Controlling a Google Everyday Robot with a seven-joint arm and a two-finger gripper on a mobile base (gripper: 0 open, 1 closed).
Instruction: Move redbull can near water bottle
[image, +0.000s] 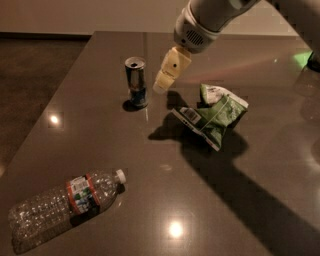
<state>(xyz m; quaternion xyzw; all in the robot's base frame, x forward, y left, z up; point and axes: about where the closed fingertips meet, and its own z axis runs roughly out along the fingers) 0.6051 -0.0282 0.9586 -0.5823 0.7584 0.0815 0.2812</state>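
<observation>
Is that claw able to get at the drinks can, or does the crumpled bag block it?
Probably yes. The gripper hangs close beside the upright redbull can, with nothing between them. The snack bag lies on the gripper's other side, out of the way.

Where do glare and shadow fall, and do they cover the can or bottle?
Camera view: dim; two glare spots on bare table, off both; the arm casts a shadow from the snack bag toward lower right, missing the upright redbull can and lying water bottle; the gripper hangs just right of the can's top.
</observation>
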